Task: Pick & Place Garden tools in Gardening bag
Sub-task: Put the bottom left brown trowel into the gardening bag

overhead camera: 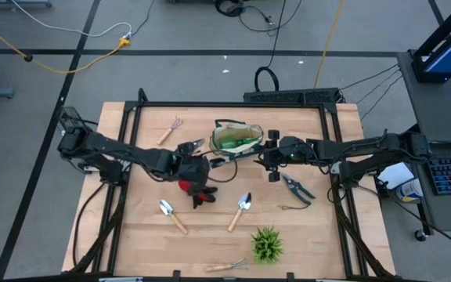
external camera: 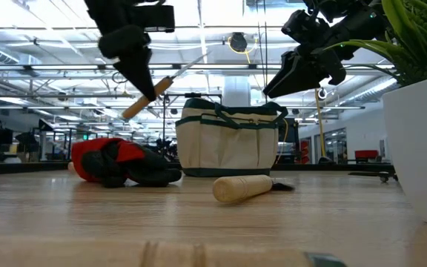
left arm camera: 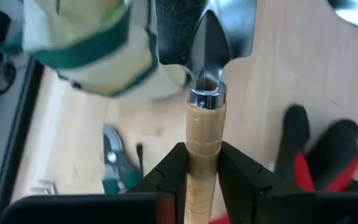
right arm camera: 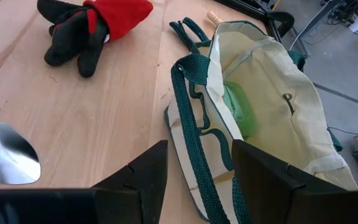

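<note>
Left gripper [left arm camera: 202, 177] is clamped on a trowel [left arm camera: 207, 93] by its wooden handle, fingers [left arm camera: 166, 180] on both sides, blade fwd. It hangs above the table just left of the gardening bag [overhead camera: 236, 139], near its open mouth. Right gripper [right arm camera: 197, 165] hovers at the bag's right edge, jaws apart w/ nothing between them, one green strap running under the gap.

Risks, biggest first:
- Bag is soft & squat; if the blade catches the rim or a loop handle instead of clearing it, the bag could tip or slide, since nothing visibly pins it.
- Grip sits partway along the handle, so the heavy blade end could swing or slip out if released early, landing on the table beside the bag.
- Glove [overhead camera: 196, 190] lies just near of the left gripper; a low retreat may drag it.

Trowel's long axis, per low view, tilts: handle end lower & to the left, blade higher, pointing right toward the bag. From above it runs roughly left-right. Still on the table: two trowels, two small rakes, shears [overhead camera: 297, 188].
</note>
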